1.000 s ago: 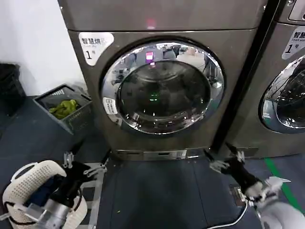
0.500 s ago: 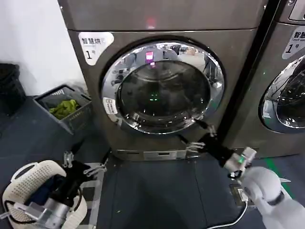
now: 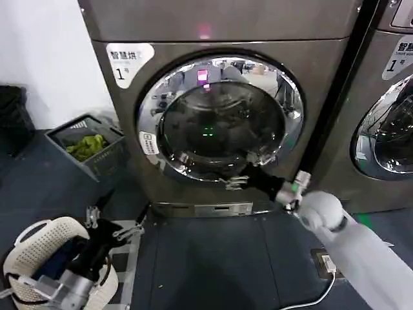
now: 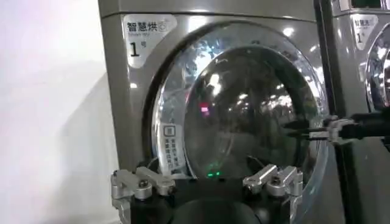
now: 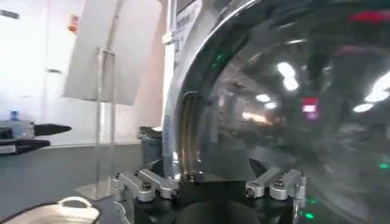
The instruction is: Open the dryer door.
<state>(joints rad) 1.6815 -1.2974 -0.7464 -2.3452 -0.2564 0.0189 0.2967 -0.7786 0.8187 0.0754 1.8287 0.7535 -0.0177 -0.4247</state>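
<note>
The dryer (image 3: pixel 213 26) is a brown-grey front-loader with a white "1" label (image 3: pixel 126 61). Its round dryer door (image 3: pixel 219 116) lies flush against the front, with a chrome rim, dark glass and a small white sticker (image 3: pixel 148 143). My right gripper (image 3: pixel 248 170) is open, its fingers spread just in front of the door's lower rim, right of centre. The right wrist view has the gripper (image 5: pixel 213 182) close up against the domed glass (image 5: pixel 292 103). My left gripper (image 3: pixel 110 226) hangs open low on the left, far from the door (image 4: pixel 244 103).
A grey crate (image 3: pixel 87 148) with green cloth stands on the floor left of the dryer. A white laundry basket (image 3: pixel 39 258) sits under my left arm. The neighbouring machine (image 3: pixel 387 116) stands at the right, and a cable (image 3: pixel 322 297) runs over the dark floor.
My right gripper has risen from near the floor at the right and moved left, up to the door's lower rim. The left arm has stayed in place.
</note>
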